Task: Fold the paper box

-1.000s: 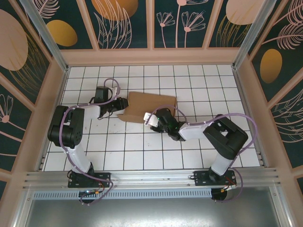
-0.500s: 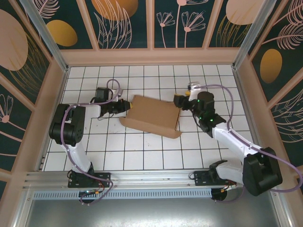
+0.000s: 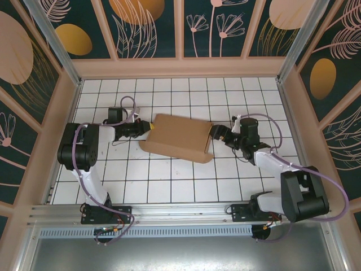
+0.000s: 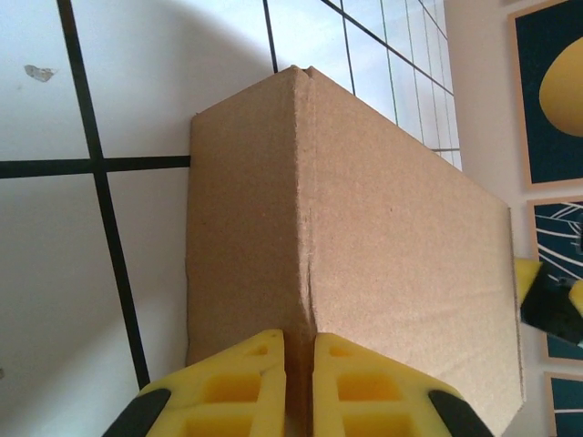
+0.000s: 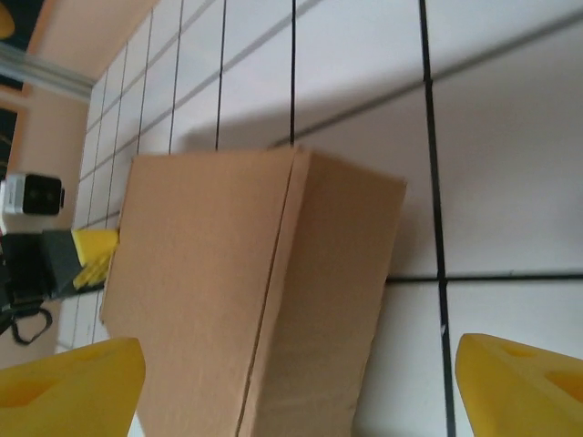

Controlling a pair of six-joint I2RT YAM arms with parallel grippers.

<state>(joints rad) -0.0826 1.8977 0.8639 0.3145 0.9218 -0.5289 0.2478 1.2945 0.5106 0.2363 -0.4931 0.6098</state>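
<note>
**Box all but closed between two arms**

From above, we see the paper box (image 3: 177, 138) lying mid-tabletop (image 3: 169, 183) as a flat-topped block with its front flap still sticking out. We judge the main folds done, with only tucking or pressing left, as that long flap suggests. The left gripper (image 3: 148, 129) meets the box's left end, and the right gripper (image 3: 217, 134) sits just beside its right end. At the left wrist, yellow fingers (image 4: 241, 387) pinch narrowly on a creased box corner. At the right wrist, the fingers stand wide apart, with the box ahead between them, untouched.
</note>
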